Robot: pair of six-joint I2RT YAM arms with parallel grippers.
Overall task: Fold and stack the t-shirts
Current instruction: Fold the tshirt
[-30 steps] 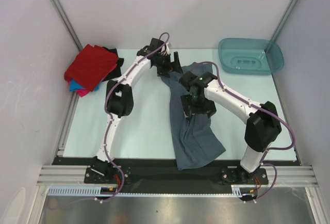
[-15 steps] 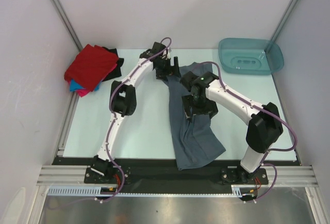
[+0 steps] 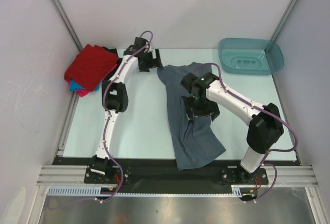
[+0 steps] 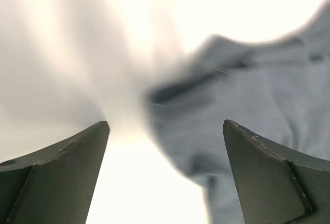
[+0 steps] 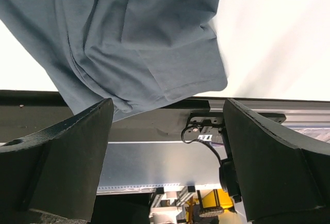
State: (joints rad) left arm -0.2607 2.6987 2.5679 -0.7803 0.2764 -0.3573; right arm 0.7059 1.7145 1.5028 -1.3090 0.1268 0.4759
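A slate grey-blue t-shirt (image 3: 195,142) lies crumpled lengthwise down the middle of the table, its lower end over the near edge. My left gripper (image 3: 155,60) stands open at the back, just left of the shirt's upper corner, with nothing between its fingers (image 4: 59,175); the left wrist view shows the blurred grey cloth (image 4: 258,95) ahead and to the right. My right gripper (image 3: 199,111) hovers open over the shirt's middle, holding nothing. Seen from the right wrist, the shirt (image 5: 144,33) lies above the fingers (image 5: 62,157). Folded t-shirts are stacked at the back left, red (image 3: 91,66) on top.
Bright blue (image 3: 76,84), pink (image 3: 82,93) and black (image 3: 111,53) cloth show under the red shirt. A teal plastic tub (image 3: 251,56) stands at the back right corner. White walls close in on both sides. A black rail (image 3: 154,168) runs along the near edge.
My left gripper has swung left, off the shirt's top edge and toward the stack. The shirt's upper part now lies uncovered. The right arm has barely moved.
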